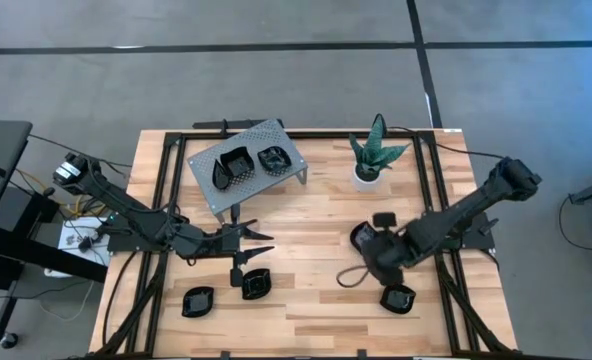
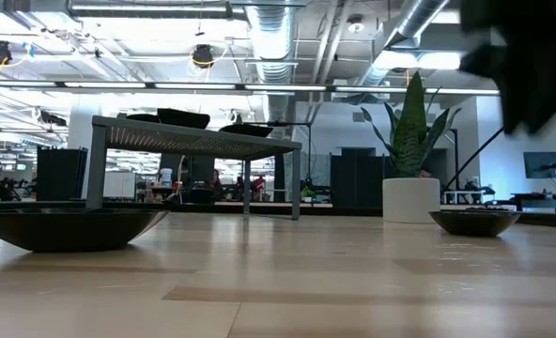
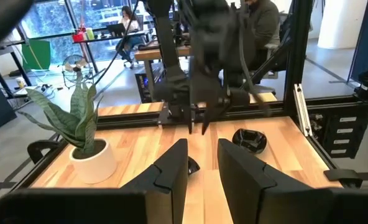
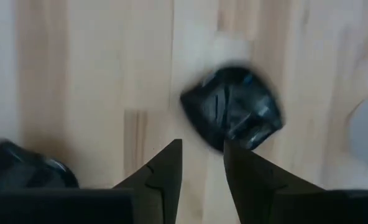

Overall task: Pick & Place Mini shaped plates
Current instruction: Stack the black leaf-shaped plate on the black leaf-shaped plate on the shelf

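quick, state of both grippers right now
left gripper: open, holding nothing, near the metal stand.
right gripper: open, empty, pointing down over a black plate.

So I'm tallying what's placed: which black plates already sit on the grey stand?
Three mini plates sit side by side on the perforated grey stand; the others seen lie on the wooden table.

Two matte black jointed robot arms, each ending in a gripper [image 1: 259,237] with tapered flat black fingers [image 4: 165,171], black cables trailing.
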`<action>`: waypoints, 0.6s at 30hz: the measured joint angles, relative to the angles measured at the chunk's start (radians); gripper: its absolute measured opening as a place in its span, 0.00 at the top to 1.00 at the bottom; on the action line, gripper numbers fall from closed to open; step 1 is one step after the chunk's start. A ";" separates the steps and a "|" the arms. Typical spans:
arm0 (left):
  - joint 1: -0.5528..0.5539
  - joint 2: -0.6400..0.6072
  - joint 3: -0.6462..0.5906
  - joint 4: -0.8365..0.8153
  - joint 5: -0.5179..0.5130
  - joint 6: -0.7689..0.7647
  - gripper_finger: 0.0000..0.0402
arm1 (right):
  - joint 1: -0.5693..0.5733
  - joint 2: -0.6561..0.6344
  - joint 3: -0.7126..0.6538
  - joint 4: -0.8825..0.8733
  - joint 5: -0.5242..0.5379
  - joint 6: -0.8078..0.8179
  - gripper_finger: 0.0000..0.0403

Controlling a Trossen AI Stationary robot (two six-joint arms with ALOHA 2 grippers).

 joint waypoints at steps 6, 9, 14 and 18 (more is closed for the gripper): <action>0.006 0.000 0.000 0.011 0.000 0.001 0.78 | -0.013 0.000 -0.170 0.180 0.007 0.189 0.72; 0.020 0.000 0.000 0.034 0.000 0.001 0.78 | -0.069 0.000 -0.185 0.282 0.008 0.264 0.72; 0.055 0.000 0.001 0.040 0.000 0.001 0.78 | -0.142 0.040 -0.184 0.421 0.004 0.338 0.72; 0.067 0.000 0.001 0.040 0.000 0.001 0.78 | -0.153 0.131 -0.181 0.414 -0.018 0.362 0.72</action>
